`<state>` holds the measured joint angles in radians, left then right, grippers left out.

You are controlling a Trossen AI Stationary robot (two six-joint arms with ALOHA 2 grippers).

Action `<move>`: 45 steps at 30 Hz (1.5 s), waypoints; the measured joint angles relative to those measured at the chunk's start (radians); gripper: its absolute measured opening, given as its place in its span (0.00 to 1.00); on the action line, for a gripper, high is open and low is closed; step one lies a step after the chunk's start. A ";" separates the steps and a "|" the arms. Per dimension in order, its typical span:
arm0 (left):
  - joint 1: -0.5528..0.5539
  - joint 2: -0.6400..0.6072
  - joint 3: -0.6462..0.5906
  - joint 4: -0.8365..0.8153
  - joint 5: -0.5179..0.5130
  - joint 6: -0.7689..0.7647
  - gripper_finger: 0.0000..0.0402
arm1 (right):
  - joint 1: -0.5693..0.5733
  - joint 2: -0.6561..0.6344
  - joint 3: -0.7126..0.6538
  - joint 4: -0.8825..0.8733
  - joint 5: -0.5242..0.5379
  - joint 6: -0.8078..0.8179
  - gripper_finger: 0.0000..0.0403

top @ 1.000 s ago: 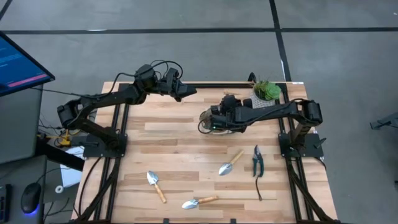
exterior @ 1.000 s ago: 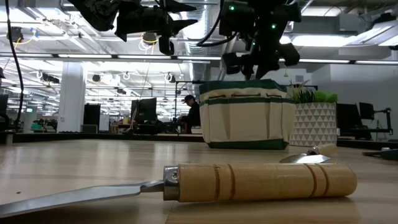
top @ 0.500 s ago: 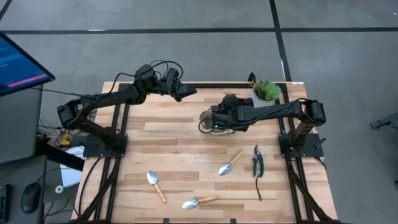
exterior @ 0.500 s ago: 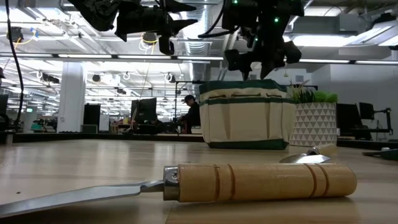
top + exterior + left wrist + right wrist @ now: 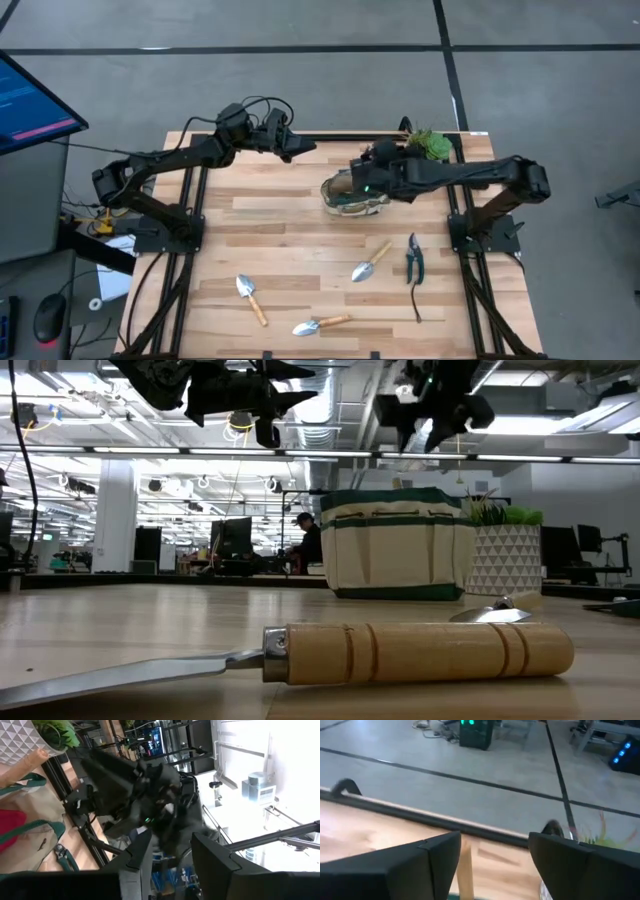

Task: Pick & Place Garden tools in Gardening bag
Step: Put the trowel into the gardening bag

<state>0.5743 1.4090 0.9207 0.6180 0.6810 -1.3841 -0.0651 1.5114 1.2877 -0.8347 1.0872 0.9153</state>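
The beige gardening bag (image 5: 352, 192) with green trim stands upright on its base at the table's far middle; it also shows in the low view (image 5: 397, 545). A red thing (image 5: 10, 827) lies inside its mouth. My right gripper (image 5: 366, 176) hovers open and empty above the bag's far right rim, high in the low view (image 5: 435, 415). My left gripper (image 5: 303, 148) is open and empty, raised over the table's far edge. Three trowels (image 5: 250, 298) (image 5: 320, 324) (image 5: 372, 262) and the dark-handled pruning shears (image 5: 413, 258) lie flat on the table's near half.
A green plant in a white pot (image 5: 430, 145) stands at the far right corner, right behind the bag. The nearest trowel's wooden handle (image 5: 400, 652) fills the low view's foreground. Bare wood lies between the bag and the tools.
My right gripper has risen from the bag's mouth and drawn back toward the table's right and far edge, and now hangs well above the bag. The bag has stayed in place.
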 joint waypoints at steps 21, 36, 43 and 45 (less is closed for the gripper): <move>0.001 0.000 0.000 0.014 0.000 0.018 0.27 | -0.292 -0.021 0.000 0.313 -0.492 -0.664 0.05; 0.001 0.000 0.000 0.019 0.001 0.018 0.27 | -0.264 0.047 -0.001 0.229 -0.565 -0.682 0.00; 0.001 0.000 0.000 0.019 0.001 0.018 0.27 | -0.257 0.038 0.000 0.150 -0.565 -0.680 0.00; 0.001 0.000 0.000 0.019 0.000 0.018 0.27 | -0.250 0.038 0.000 0.130 -0.562 -0.679 0.00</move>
<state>0.5755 1.4090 0.9207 0.6373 0.6815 -1.3659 -0.3153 1.5493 1.2873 -0.7046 0.5255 0.2359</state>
